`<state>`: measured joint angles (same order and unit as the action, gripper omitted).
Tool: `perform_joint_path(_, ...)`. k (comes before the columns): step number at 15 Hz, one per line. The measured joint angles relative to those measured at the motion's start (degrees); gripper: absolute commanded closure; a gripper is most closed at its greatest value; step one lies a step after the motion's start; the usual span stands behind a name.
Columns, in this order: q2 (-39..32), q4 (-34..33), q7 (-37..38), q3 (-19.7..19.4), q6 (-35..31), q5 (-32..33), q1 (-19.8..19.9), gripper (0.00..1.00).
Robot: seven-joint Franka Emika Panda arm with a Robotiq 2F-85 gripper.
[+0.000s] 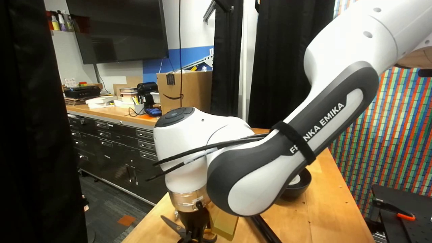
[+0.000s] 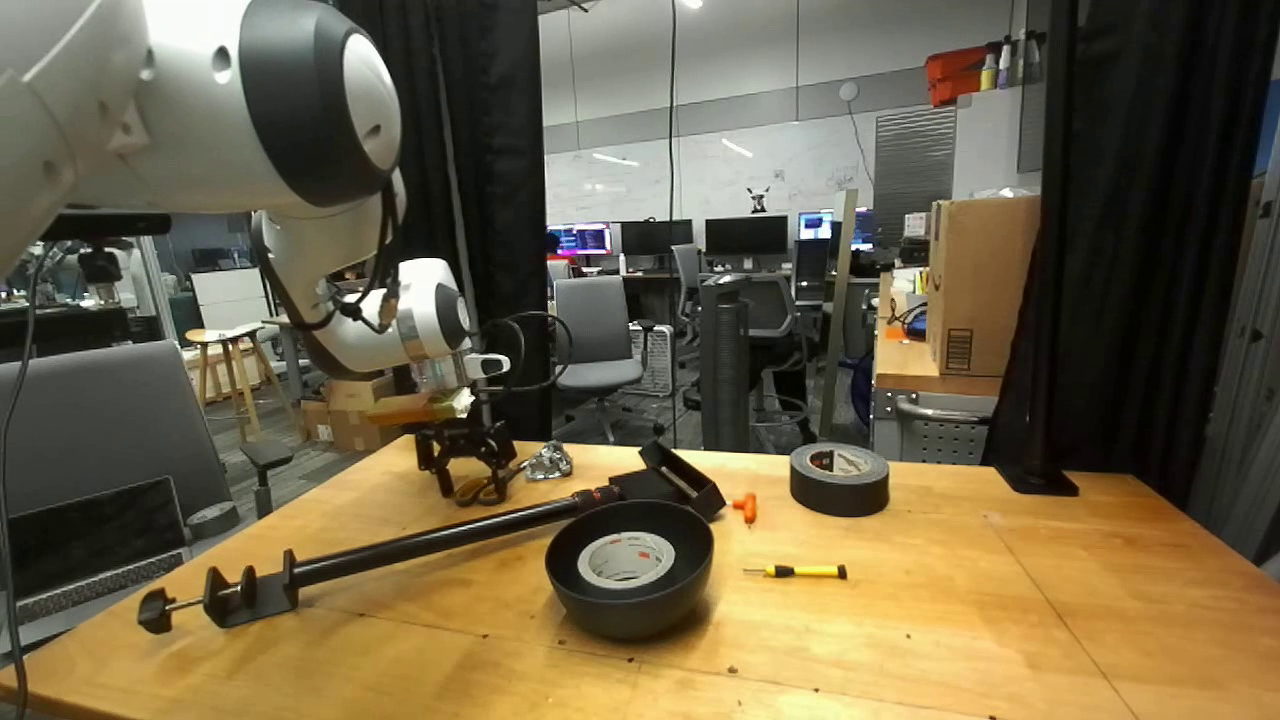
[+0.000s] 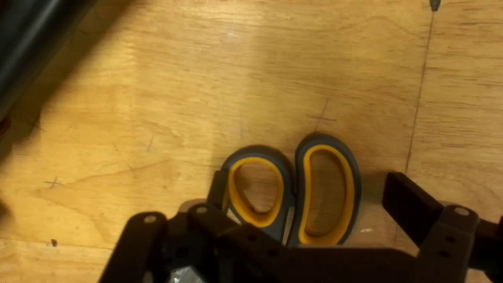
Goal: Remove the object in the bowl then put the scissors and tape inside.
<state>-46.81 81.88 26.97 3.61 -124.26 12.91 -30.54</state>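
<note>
Your scissors (image 3: 300, 196) lie on the wooden table (image 2: 900, 620), at its far left in an exterior view, with their yellow-lined loops under the gripper (image 3: 308, 192). You have the fingers spread, one to either side of the handles: in the wrist view the right one stands apart from the loops; the left one overlaps the edge of the left loop, and whether it touches, you cannot tell.

Just right of the scissors in an exterior view sits a crumpled silvery piece (image 2: 548, 462). Nearer, a long black clamp bar (image 2: 440, 540) runs from the near left toward the middle, its head just beyond the bowl (image 2: 632, 612). You see that bowl upright, with a pale tape roll (image 2: 630, 543) inside. To its right lies a yellow-and-black screwdriver (image 2: 808, 571); farther back you have a small orange piece (image 2: 748, 508) and, to the right, a black tape roll (image 2: 840, 493).
</note>
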Motion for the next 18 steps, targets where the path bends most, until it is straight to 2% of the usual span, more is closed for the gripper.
perform_joint_path(1,0.0,0.0,-0.3,0.0,0.0,-0.1,0.1,0.20)
perform_joint_path(8,-0.1,-0.5,-3.1,0.3,-0.1,-0.5,1.0,0.72)
perform_joint_path(18,0.0,-0.5,-3.8,0.6,0.0,-1.1,2.0,0.73)
